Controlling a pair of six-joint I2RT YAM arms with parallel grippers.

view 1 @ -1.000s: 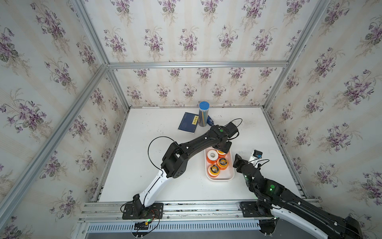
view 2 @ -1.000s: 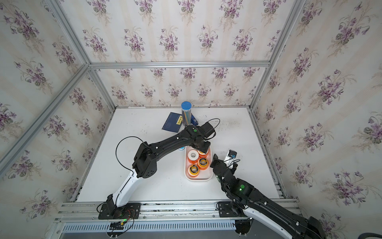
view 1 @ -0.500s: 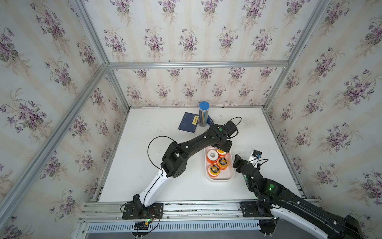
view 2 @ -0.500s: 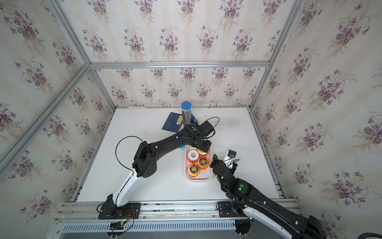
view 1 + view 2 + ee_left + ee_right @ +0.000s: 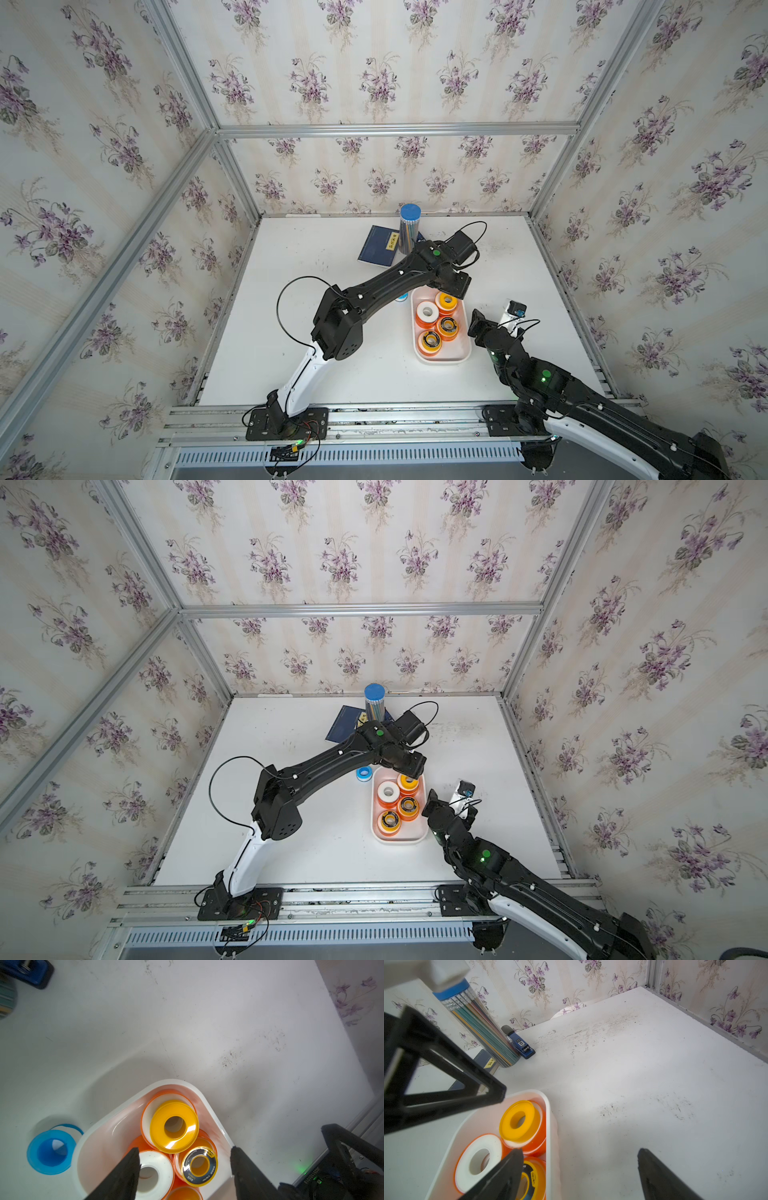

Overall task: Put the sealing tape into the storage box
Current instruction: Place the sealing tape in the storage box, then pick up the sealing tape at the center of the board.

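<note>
The left tool (image 5: 184,1150) has spread its jaws and hangs empty over the shallow white plastic storage box (image 5: 116,1113). The round yellow sealing tape roll (image 5: 160,1132) lies just beyond its tips, atop an orange-rimmed roll (image 5: 146,1120). The right tool (image 5: 579,1153) gapes empty beside the box.

Yellow roll (image 5: 174,1126), blue roll (image 5: 51,1152), wht box (image 5: 174,1081).

Probably a lab test booth: aluminium frame (image 5: 395,129), floral-papered walls (image 5: 374,62), white tabletop (image 5: 519,270).

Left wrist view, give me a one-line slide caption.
Open left gripper over the storage box, yellow roll inside, blue roll beside it on the table.
</note>
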